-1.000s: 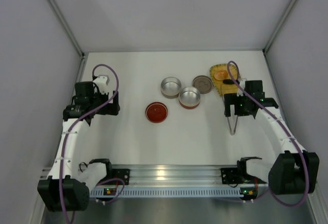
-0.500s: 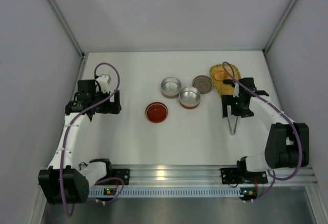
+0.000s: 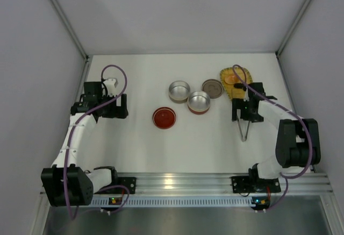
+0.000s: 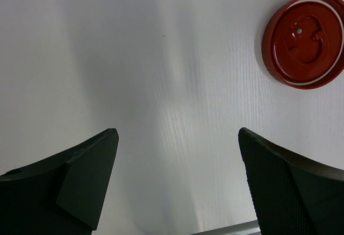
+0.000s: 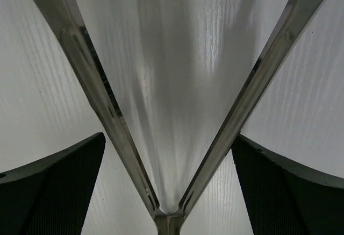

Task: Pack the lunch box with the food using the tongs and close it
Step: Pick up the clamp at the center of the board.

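The silvery tongs (image 3: 244, 132) lie on the table at the right, their V (image 5: 91, 84) spreading away from its hinge. My right gripper (image 3: 242, 114) hangs open low over them. In the right wrist view both tong arms run between the right gripper's black fingers (image 5: 54, 186), which are not pressing them. The orange food piece (image 3: 231, 77) and the black one (image 3: 237, 86) rest on the yellow woven tray (image 3: 243, 91). Two open round tins (image 3: 179, 91) (image 3: 199, 102) stand mid-table. My left gripper (image 3: 121, 106) (image 4: 177, 133) is open over bare table.
A red lid (image 3: 164, 118) (image 4: 303, 40) lies upside down in front of the tins. A brown lid (image 3: 213, 88) lies to the right of them next to the tray. Grey walls close in the table on the left, right and far sides.
The right arm has folded its elbow inward and upward, with its gripper staying over the tongs. The left gripper has drifted slightly lower.
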Robot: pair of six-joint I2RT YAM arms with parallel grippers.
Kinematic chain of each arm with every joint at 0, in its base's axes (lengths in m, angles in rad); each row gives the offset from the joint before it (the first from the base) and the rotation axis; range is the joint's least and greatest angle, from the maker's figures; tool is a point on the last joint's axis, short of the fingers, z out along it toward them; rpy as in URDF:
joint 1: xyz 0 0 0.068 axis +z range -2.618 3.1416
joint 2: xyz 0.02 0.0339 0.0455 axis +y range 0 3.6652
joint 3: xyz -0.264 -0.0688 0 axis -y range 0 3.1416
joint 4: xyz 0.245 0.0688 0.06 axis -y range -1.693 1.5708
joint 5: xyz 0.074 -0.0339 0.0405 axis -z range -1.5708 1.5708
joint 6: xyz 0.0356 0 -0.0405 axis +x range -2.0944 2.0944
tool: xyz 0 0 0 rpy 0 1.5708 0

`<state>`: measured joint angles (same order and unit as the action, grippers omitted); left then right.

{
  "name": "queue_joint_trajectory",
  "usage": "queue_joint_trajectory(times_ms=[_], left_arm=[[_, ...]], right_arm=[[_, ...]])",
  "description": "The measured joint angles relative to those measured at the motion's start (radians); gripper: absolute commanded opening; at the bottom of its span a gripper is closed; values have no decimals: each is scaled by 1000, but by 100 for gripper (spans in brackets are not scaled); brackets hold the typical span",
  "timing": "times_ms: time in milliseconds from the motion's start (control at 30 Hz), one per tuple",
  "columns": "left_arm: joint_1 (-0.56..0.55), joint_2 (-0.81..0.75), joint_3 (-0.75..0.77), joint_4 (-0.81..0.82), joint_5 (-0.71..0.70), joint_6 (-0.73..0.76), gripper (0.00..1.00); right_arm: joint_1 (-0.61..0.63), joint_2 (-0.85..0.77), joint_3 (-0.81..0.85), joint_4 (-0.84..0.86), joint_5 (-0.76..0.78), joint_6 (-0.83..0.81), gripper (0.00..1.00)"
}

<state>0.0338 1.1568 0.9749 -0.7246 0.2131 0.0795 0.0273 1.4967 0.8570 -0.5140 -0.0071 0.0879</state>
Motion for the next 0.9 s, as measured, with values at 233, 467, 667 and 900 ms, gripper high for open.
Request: queue_joint_trajectory(times_ms=[233,467,667,900], left_arm=[[0,0,0,5,3,0,98],[0,0,0,8,4,0,98],[0,4,1,8,3,0,98],[0,3,1,8,7,0,98]], right_arm=[[0,53,-14,57,43,13,91],[-1,86,15,62,62,19,76],[-21,72,12,53,38,10,57],[-92,-55,10,4,-26,-10,52]])
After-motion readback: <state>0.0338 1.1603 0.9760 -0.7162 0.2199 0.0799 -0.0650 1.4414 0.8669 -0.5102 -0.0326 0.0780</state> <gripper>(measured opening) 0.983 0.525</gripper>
